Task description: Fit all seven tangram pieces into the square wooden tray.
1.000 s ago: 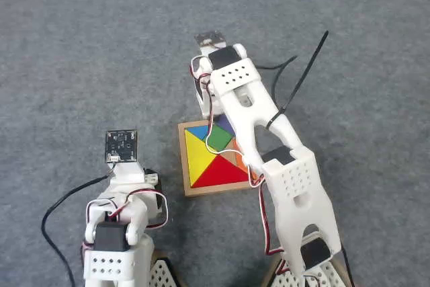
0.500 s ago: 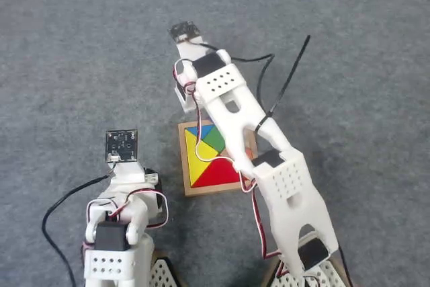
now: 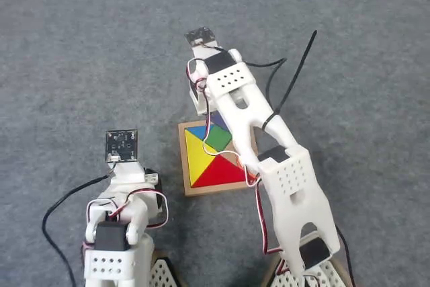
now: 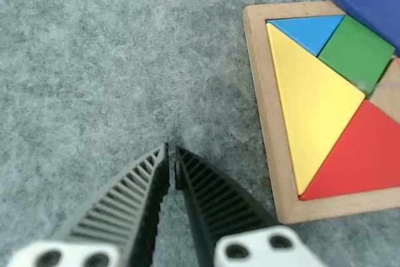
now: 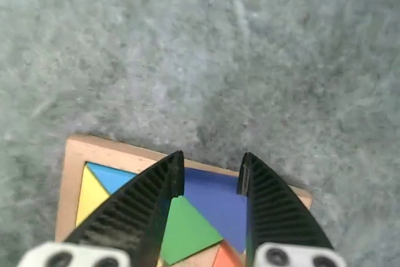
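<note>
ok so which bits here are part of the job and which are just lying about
Job: wooden tray; yellow triangle, red triangle, light blue triangle and green square in it; dark blue piece at its far edge; right gripper, fingers open, above that edge.
Not the job: grey carpet; left gripper, fingers shut, over the carpet beside the tray.

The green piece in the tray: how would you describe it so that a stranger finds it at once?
On the grey mat, find the square wooden tray. Near its far edge sits the green piece, touching the big yellow triangle and the light blue triangle. It alone is green and square.
</note>
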